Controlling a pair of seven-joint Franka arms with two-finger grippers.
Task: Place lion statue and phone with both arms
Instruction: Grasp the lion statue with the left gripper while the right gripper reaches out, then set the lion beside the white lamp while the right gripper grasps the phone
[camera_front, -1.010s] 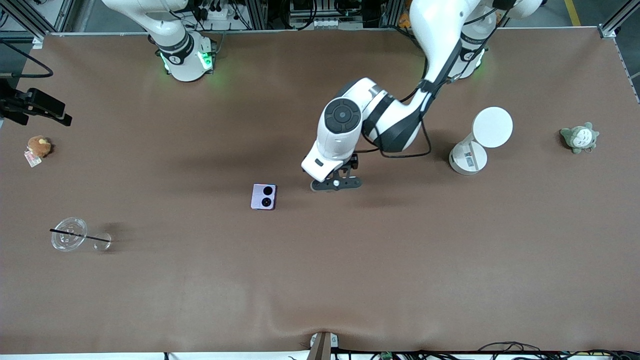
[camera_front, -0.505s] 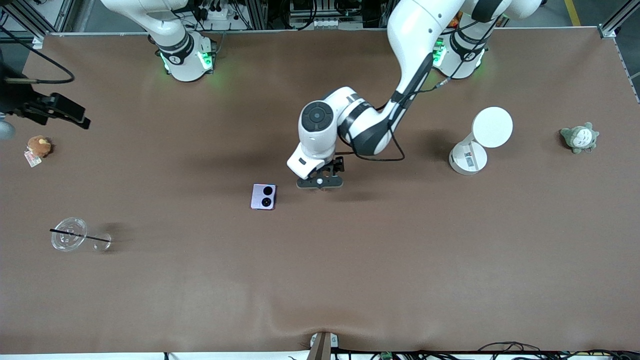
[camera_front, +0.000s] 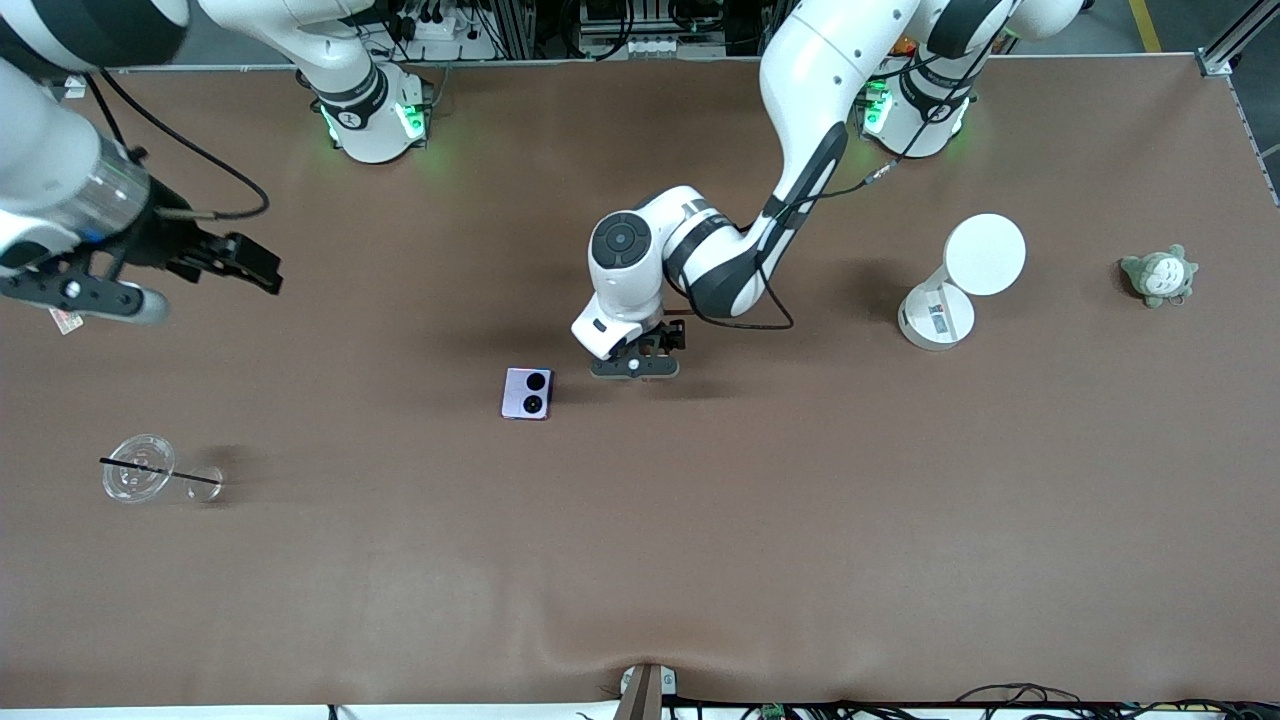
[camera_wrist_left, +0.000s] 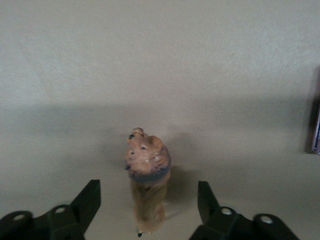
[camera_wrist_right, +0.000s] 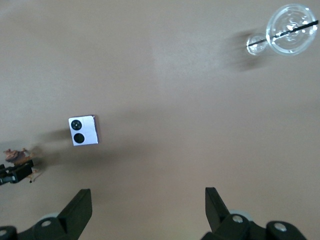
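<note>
The right gripper (camera_front: 85, 292) has swung in over the bench's (camera_front: 800, 520) right-arm end, fingers wide. The left gripper (camera_wrist_left: 149, 202) straddles the orange-brown, dark-maned lion statue (camera_wrist_left: 146, 177), fingers apart, untouching, head pointing outward, beside the pale-lilac phone (camera_front: 527, 392).

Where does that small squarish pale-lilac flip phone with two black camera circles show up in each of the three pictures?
Front view: the pale-lilac flip phone lies flat mid-table, beside the left gripper.
Left wrist view: only a thin sliver shows at the picture's edge.
Right wrist view: it shows whole, camera circles up.
Shared landmark: the tiny orange-brown lion statue between the left gripper's fingers, also seen in the right wrist view.
</note>
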